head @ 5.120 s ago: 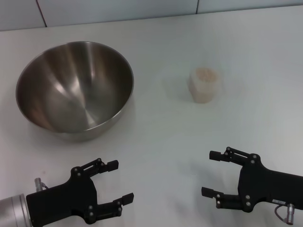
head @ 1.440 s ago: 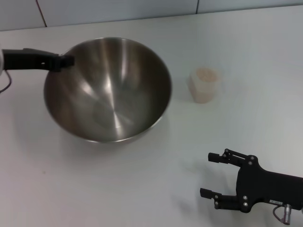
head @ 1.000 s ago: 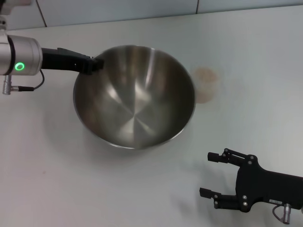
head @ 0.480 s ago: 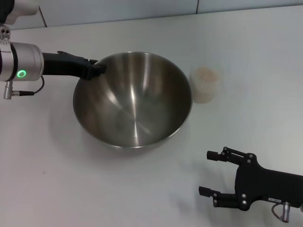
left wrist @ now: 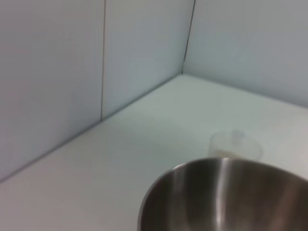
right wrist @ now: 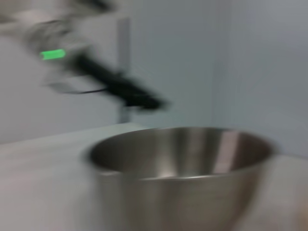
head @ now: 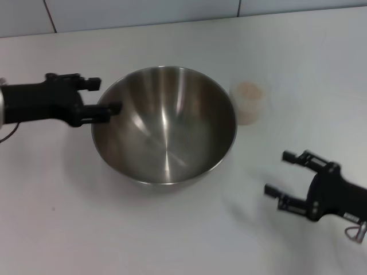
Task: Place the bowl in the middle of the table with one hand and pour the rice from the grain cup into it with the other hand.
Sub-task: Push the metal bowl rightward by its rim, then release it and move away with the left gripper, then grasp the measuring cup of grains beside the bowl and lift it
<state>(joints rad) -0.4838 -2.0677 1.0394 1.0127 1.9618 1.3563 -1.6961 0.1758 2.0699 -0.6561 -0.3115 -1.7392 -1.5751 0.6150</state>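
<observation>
Now the bowl (head: 165, 125) sits upright near the middle of the white desk (head: 69, 229), its shiny inside bare. The left pincer (head: 106, 96) reaches in from the robot's left side, its black body slanting down toward the bowl, fingers spread apart and gripping nothing; the nearer fingertip (head: 114, 106) lies just at the bowl's left rim, though whether it touches cannot be told, while the farther one stands a little off it.

Just beside the bowl on its right, toward the back, stands the grain cup (head: 248, 103), upright, with the pale rice (head: 249, 90) showing at its top. From the left wrist view the cup (left wrist: 235, 146) shows just beyond the bowl's rim (left wrist: 211, 166).

The right pincer (head: 284, 173) hangs low at the front right of the desk, well apart from cup and bowl, pointing toward the left, its two fingers spread wide with nothing between them.
</observation>
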